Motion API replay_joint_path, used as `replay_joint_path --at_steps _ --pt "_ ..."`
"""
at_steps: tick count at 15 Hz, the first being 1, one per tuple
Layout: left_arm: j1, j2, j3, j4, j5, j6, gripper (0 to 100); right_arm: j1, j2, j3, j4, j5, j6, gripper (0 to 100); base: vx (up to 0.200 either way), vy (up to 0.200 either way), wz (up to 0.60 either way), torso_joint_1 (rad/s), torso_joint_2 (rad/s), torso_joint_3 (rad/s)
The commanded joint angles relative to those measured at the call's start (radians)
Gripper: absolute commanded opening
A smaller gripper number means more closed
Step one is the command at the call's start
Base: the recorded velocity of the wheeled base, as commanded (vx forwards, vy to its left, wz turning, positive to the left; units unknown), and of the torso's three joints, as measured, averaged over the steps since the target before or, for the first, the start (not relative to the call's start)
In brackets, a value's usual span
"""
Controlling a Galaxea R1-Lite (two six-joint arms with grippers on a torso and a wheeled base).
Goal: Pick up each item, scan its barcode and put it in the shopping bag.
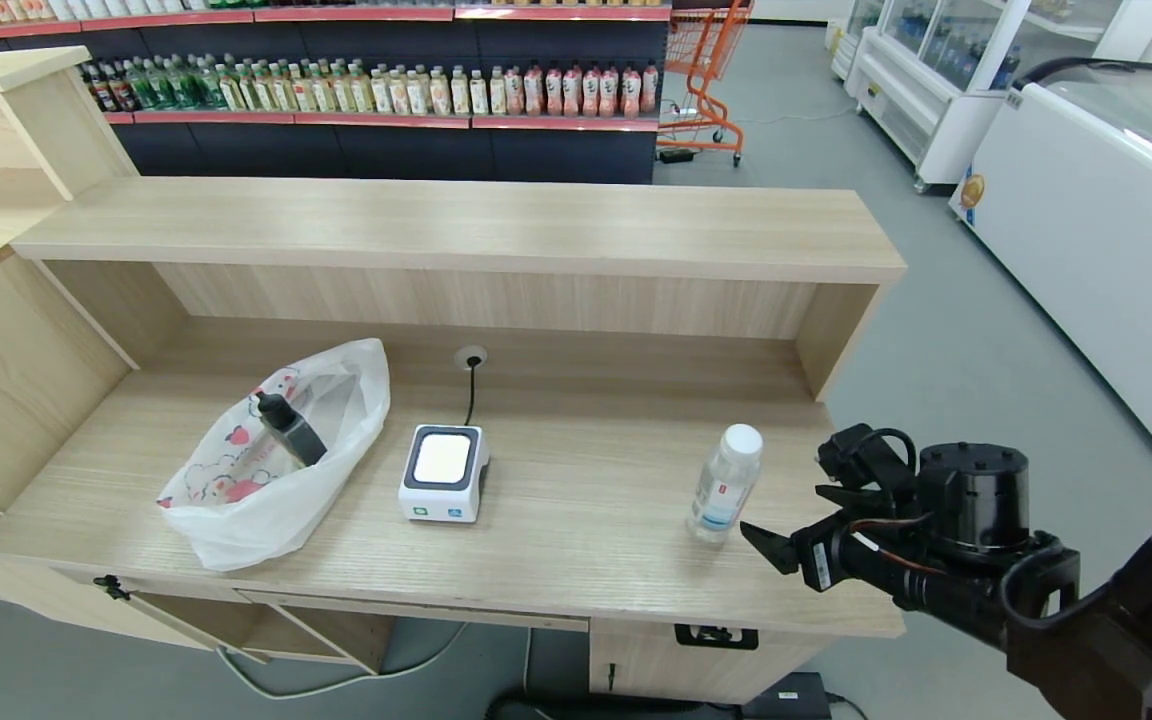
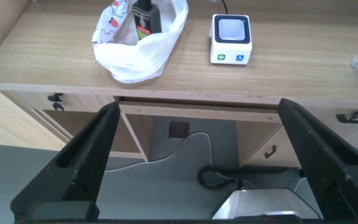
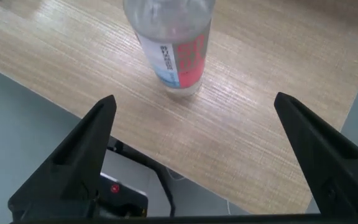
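A clear water bottle (image 1: 726, 482) with a white cap stands upright on the right part of the wooden counter (image 1: 586, 540). My right gripper (image 1: 798, 505) is open just to the right of the bottle, near the counter's front edge, with nothing between its fingers. In the right wrist view the bottle (image 3: 173, 43) stands beyond the open right gripper (image 3: 194, 155). The white scanner (image 1: 444, 472) sits mid-counter. At the left lies the white shopping bag (image 1: 266, 470) with a dark bottle (image 1: 288, 428) inside. My left gripper (image 2: 197, 168) is open, higher than and in front of the counter, facing the bag (image 2: 135, 50) and the scanner (image 2: 231, 38).
A raised shelf (image 1: 456, 225) spans the counter's back, with side walls at both ends. The scanner's cable (image 1: 471, 385) runs to a hole at the back. White freezers (image 1: 1096, 210) stand to the right, and an orange cart (image 1: 706, 70) and drink shelves behind.
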Motion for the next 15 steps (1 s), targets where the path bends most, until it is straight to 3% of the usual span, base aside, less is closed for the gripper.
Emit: replay_joint_path --at_steps 1,15 --pt "0.000 0.001 0.000 0.000 0.000 0.000 100 0.005 0.031 -0.021 -0.008 0.002 -0.001 100 0.000 0.000 0.00 0.000 0.00 0.000" --pt "0.000 0.000 0.000 0.000 0.000 0.000 100 0.037 0.197 -0.231 -0.034 0.002 -0.027 100 0.000 0.000 0.00 0.000 0.00 0.000"
